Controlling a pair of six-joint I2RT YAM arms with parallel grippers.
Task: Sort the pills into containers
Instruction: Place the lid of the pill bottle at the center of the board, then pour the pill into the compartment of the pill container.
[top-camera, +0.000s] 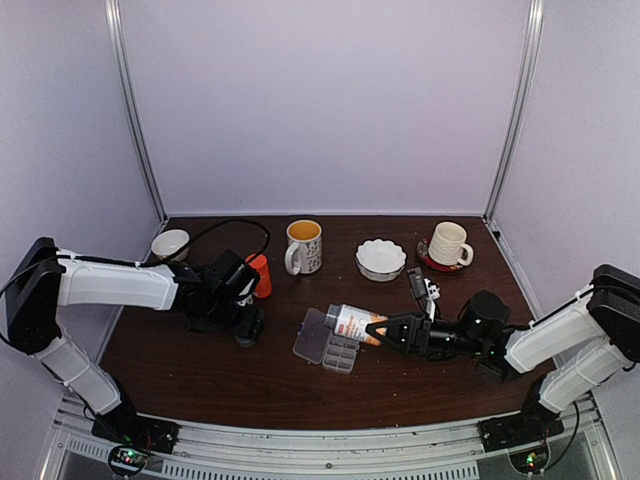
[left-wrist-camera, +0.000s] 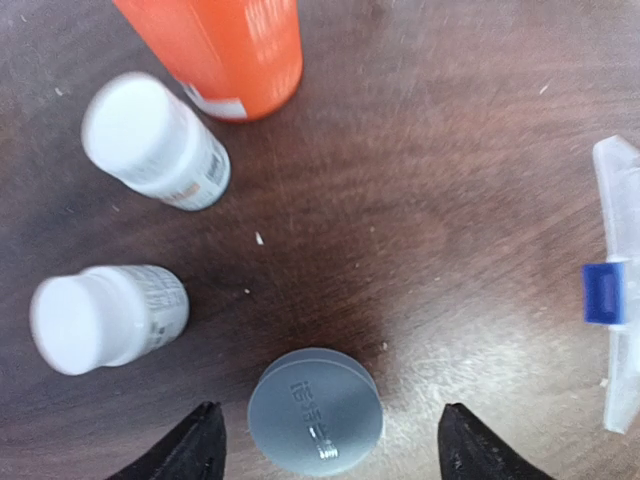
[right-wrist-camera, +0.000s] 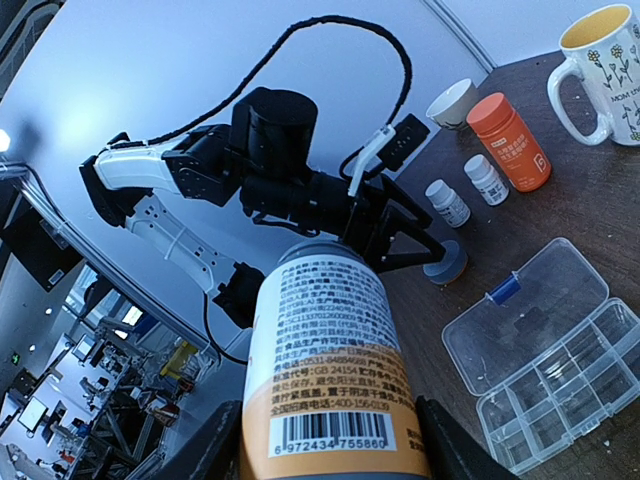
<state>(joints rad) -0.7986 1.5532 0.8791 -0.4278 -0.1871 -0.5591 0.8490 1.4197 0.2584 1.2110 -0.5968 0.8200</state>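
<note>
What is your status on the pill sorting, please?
Left tool open over grey cap. Right tool shut on bottle, tilted above box. Box open, no pills seen inside.

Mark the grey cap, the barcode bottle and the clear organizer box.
grey cap (left-wrist-camera: 315, 410): left wrist view, centre of its top.
barcode bottle (right-wrist-camera: 325, 360): right wrist view, on its printed label.
organizer box (right-wrist-camera: 525, 322): right wrist view, middle of its open lid.

R gripper (right-wrist-camera: 328, 442) on bottle (right-wrist-camera: 325, 350); organizer box (right-wrist-camera: 548, 368) open.
</note>
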